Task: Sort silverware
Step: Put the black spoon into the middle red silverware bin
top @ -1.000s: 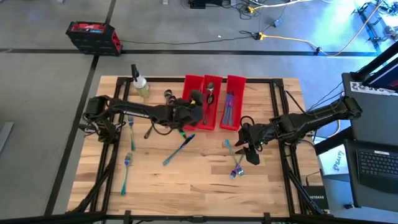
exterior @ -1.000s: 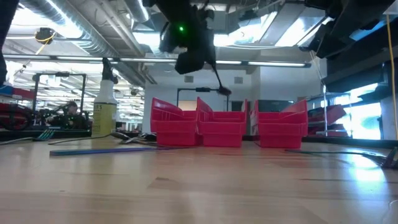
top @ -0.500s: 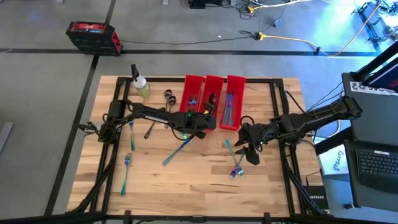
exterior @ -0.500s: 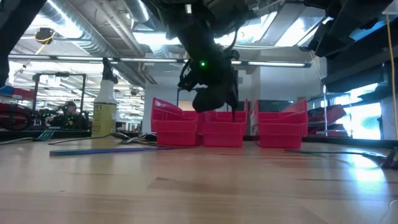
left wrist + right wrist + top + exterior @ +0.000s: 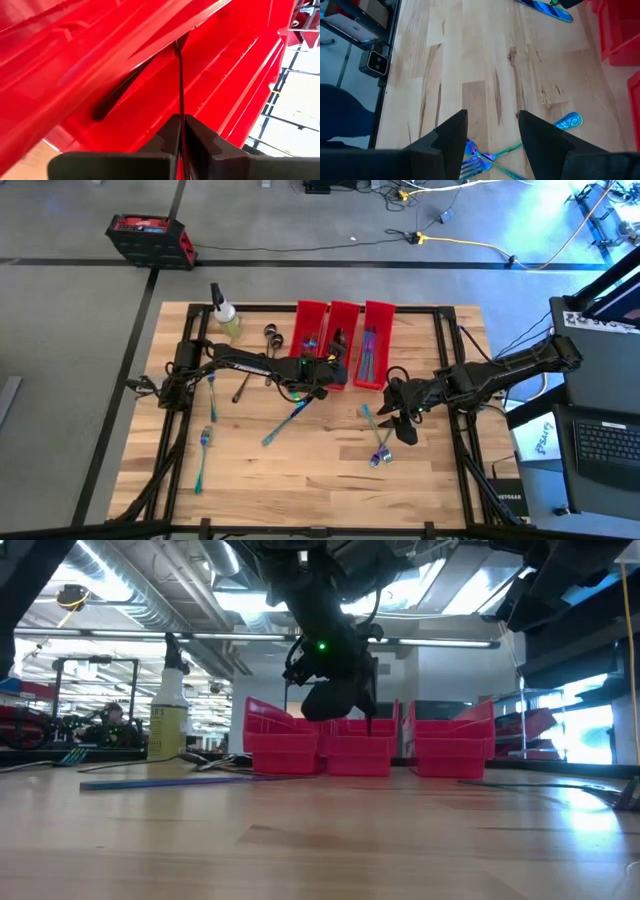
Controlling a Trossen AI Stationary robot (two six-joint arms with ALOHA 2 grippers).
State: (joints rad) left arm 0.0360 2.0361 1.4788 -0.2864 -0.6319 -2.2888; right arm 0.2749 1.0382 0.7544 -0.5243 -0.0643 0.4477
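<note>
Left pincer (image 5: 181, 142) clamped on a thin dark utensil (image 5: 178, 85), bowl end hidden against the middle red bin (image 5: 340, 330). Right pincer (image 5: 490, 132) spread apart, empty, above crossed iridescent forks (image 5: 485, 159) on the tabletop (image 5: 320, 460), partly cut off.

Bright, even overhead light is washing my table (image 5: 300, 470), casting only soft shadows beneath my arms. Ceiling lights (image 5: 190, 600) are glaring in the low view, and the near tabletop is blurring there. Blue light is spilling in at the far right.
</note>
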